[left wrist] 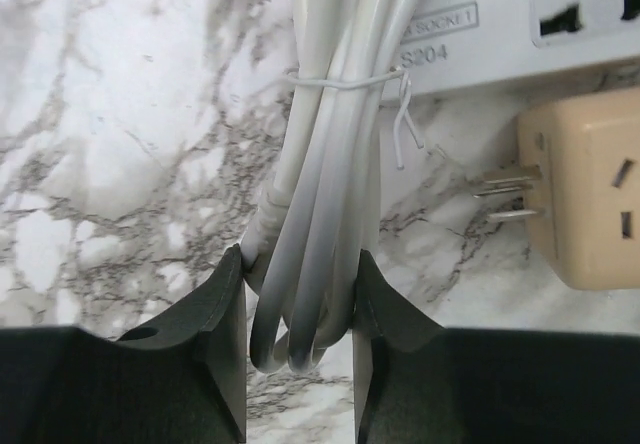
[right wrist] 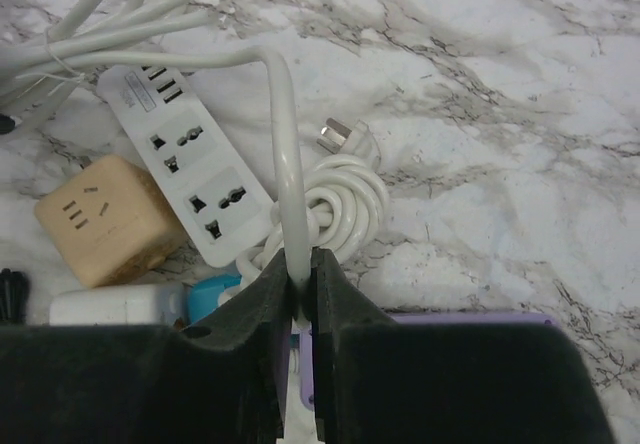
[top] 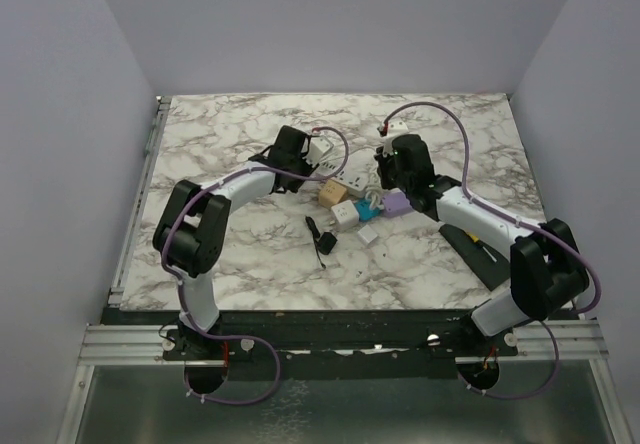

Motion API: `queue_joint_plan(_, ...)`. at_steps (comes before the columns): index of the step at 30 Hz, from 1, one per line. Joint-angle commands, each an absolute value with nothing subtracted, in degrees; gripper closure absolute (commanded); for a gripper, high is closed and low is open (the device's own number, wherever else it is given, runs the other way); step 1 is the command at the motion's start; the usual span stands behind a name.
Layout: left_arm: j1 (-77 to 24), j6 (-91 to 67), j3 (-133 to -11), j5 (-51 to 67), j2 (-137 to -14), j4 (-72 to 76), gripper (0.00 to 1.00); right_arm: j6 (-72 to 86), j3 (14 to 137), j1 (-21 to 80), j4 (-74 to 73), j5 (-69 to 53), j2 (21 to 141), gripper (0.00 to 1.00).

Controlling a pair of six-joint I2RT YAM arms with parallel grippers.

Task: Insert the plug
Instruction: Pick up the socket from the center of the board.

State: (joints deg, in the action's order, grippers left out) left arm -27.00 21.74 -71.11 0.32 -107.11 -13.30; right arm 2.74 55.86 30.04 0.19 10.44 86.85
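My left pincer (left wrist: 300, 266) is narrowed onto the cable bundle (left wrist: 325, 194). Both fingers press against the sides of these looped white strands at the bottom centre of the left wrist view, and the loop ends hang just below the fingertips. A thin wire tie (left wrist: 340, 82) cinches the bundle higher up, where it crosses the edge of the power strip (left wrist: 520, 24) in the upper right. At the right edge sits a beige adapter (left wrist: 590, 199), its metal prongs pointing left and not touching the bundle. My right pincer (right wrist: 300, 269) is almost fully closed, pinching a single white cable (right wrist: 285, 134) between the fingertips. That cable rises from the grip and arcs away to the upper left of the right wrist view. The plug (right wrist: 340, 136) lies flat on the marble table (right wrist: 520, 84) just right of this cable at frame centre. Its prongs point to the upper left, it sits at the top of a small coil (right wrist: 345, 199), and neither pincer holds it. The strip's sockets face up just left of the coil. A purple block (right wrist: 470, 316) shows behind my right finger. From above, my left arm (top: 230, 189) reaches from lower left, elbow raised, bending right toward the clutter at table centre. My right arm (top: 480, 214) stretches from lower right up and left to the same cluster.
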Motion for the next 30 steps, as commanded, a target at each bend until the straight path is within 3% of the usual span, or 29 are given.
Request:
queue_joint_plan(1, -25.3, 17.6, -76.6, -5.1, -101.4, -10.5, 1.00, 1.7, 60.2, 30.5, 2.4, 7.9, 87.7, 0.77)
queue_joint_plan(5, -24.6, 15.0, -81.2, -6.0, -97.0, -10.5, 1.00, 1.8, 60.5, 30.5, 2.4, 7.6, 87.5, 0.54)
queue_joint_plan(12, -24.5, 11.2, -89.0, -5.8, -92.1, -11.2, 1.00, 3.1, 58.5, 30.5, 2.2, 9.9, 86.9, 0.35)
queue_joint_plan(15, -24.5, 9.5, -93.7, -6.3, -91.9, -13.2, 1.00, 4.3, 57.0, 30.5, 1.7, 12.4, 85.7, 0.22)
queue_joint_plan(24, -24.5, 8.8, -102.7, -5.3, -93.1, -16.5, 1.00, 6.8, 49.4, 30.5, 3.0, 7.8, 83.0, 0.20)
queue_joint_plan(30, -24.6, 8.6, -100.5, -5.1, -92.6, -16.6, 1.00, 4.2, 55.0, 30.6, 3.4, 6.6, 90.9, 0.16)
